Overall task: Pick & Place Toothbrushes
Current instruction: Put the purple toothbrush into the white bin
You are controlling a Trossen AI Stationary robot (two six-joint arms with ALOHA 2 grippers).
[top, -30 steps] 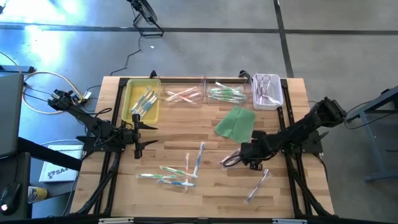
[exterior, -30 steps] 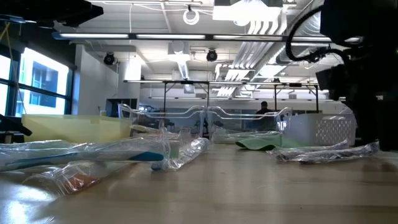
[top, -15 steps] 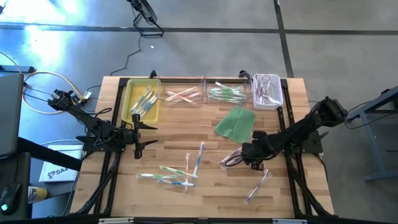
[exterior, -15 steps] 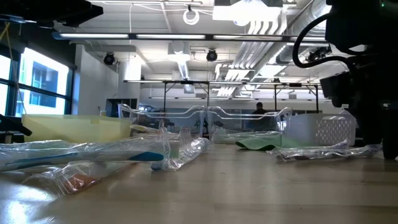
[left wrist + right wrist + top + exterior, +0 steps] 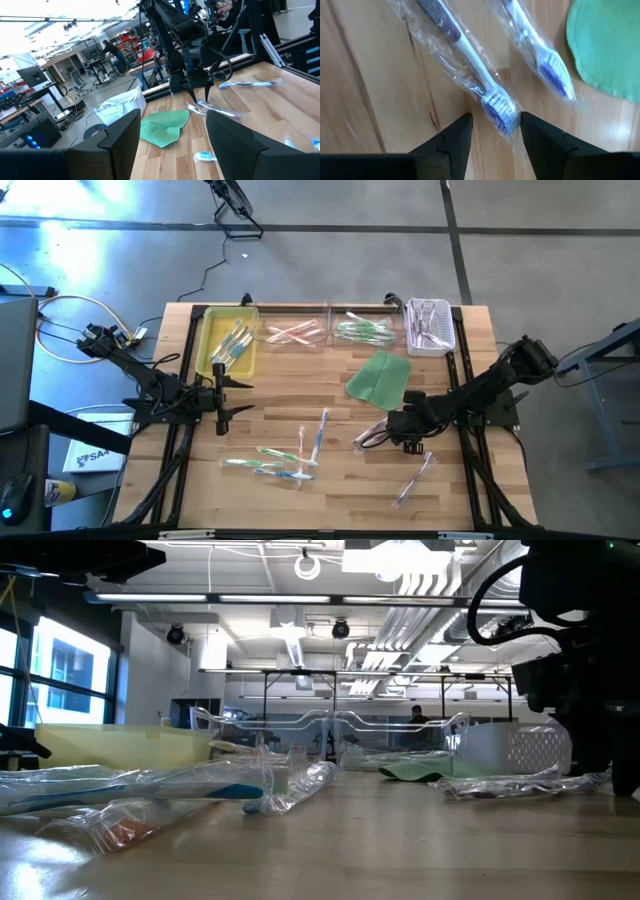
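Two wrapped toothbrushes (image 5: pixel 368 436) lie on the wooden table near my right gripper (image 5: pixel 392 432), just in front of the green cloth (image 5: pixel 380 377). In the right wrist view, the gripper (image 5: pixel 496 132) points down and is open. Its fingers stand on either side of the bristle end (image 5: pixel 497 107) of a purple toothbrush. The second toothbrush (image 5: pixel 540 55) lies beside it. Several more toothbrushes (image 5: pixel 295 452) lie mid-table, and one (image 5: pixel 415 478) lies near the front right. My left gripper (image 5: pixel 226 395) waits open and level at the table's left. My right gripper comes from above, a finger on each side of the purple toothbrush's wrapped bristle end (image 5: pixel 506 122). The toothbrush lies flat on the table. Whether the fingertips touch the wrapper, I cannot tell.
Along the far edge stand a yellow tray (image 5: pixel 212 330), two clear trays (image 5: pixel 295 332) (image 5: pixel 362 330) and a white basket (image 5: pixel 430 326), each with toothbrushes inside. The black frame rails (image 5: pixel 462 395) run along both table sides.
My right gripper has tipped a little at the wrist while staying over the same toothbrushes. The toothbrushes have not moved.
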